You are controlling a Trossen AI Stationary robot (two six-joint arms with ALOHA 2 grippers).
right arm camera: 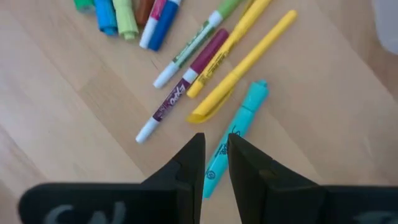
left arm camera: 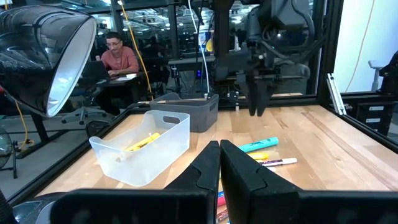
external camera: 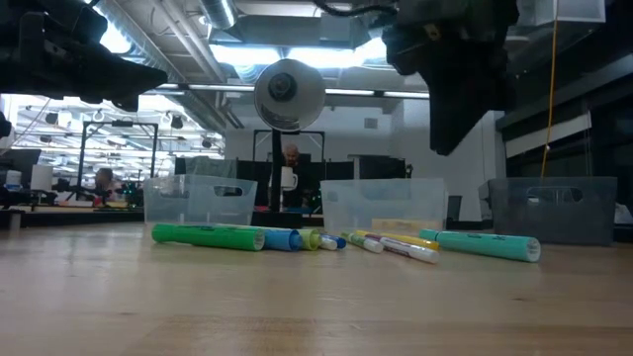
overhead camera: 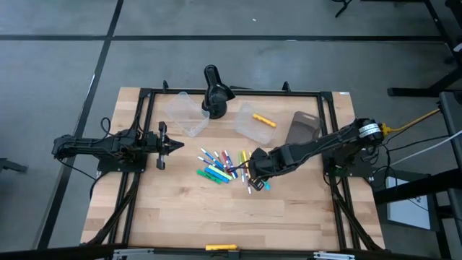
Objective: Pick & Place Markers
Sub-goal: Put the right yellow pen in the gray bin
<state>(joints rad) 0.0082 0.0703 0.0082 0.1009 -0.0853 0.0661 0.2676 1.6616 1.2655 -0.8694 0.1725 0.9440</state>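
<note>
Markers (overhead camera: 224, 166) lie scattered mid-worktop (overhead camera: 180, 217), so your right claw (right arm camera: 214, 155) hangs nose-down over the teal one (right arm camera: 233, 140), fingers narrowly apart, nothing held, lined up for a pinch. One yellow marker already sits in a clear tub (overhead camera: 253, 121). Your left claw (left arm camera: 219, 168) waits closed at its side.

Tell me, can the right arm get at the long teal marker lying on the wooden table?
Probably yes. The right gripper hangs just above the long teal marker, nothing between them, though its fingers stand nearly together and would need to open first.
</note>
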